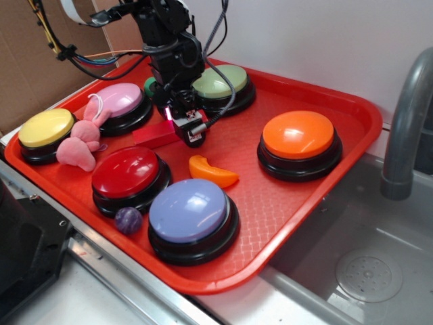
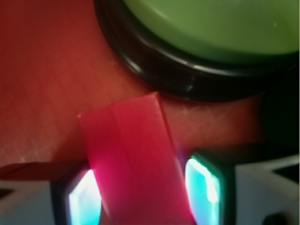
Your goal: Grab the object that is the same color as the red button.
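The step in hand looks like closing on the red block and taking it up; to do it well the hand wants the block centred between its two fingers, squeezed across the narrow width rather than along the length, and then raised straight so the bar does not swing into the green button just beyond its far end; a grip near one end may let the bar tip, so a firm, even squeeze seems wise.

The block lies flat on the red tray, between the pink button and the green one, behind the red button; in the wrist view it runs straight up between the fingers, one on each long side; the fingers stand spread only a little wider than the bar; whether the pads already touch it I cannot tell, though narrow gaps seem to show; the exterior view shows the hand low over the block's right end.
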`<state>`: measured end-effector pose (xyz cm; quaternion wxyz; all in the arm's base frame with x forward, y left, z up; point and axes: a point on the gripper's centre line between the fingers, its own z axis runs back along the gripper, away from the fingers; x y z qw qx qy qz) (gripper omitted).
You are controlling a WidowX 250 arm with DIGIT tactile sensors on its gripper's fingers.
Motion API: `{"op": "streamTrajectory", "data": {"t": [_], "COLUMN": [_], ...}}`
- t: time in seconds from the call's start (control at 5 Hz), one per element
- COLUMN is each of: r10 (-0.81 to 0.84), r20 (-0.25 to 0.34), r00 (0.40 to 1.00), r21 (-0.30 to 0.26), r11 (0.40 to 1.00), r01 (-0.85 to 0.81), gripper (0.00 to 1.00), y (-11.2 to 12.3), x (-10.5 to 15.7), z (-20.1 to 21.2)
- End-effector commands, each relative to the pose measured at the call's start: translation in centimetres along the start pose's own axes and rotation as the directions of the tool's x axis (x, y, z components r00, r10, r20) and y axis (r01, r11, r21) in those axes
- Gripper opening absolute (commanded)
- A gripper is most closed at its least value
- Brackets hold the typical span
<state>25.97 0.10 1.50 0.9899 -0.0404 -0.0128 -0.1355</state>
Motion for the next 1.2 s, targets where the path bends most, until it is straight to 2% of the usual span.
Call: {"op": "streamTrajectory", "data": {"t": [0.0, 0.2, 0.4, 0.6, 0.8, 1.0], "r10": [0.082, 0.150, 0.216, 0.256, 0.294, 0.235], "r20": [-0.014, 0.005, 0.043, 0.071, 0.047, -0.004], "r00": [0.997, 0.989, 0.975, 0.964, 0.955, 0.972], "r21": [0.004, 0.023, 0.002, 0.034, -0.051, 0.013], "r11": [0.997, 0.988, 0.976, 0.965, 0.955, 0.972], "r01": [-0.082, -0.150, -0.216, -0.259, -0.292, -0.235], "gripper": [0.00, 0.00, 0.00, 0.00, 0.00, 0.00], "y": [-1.3, -2.7, -4.6, -6.7, -6.1, -6.1], "x": [0.9, 0.9, 0.9, 0.9, 0.7, 0.9], "z": [5.2, 8.8, 11.2, 12.4, 12.4, 12.6]}}
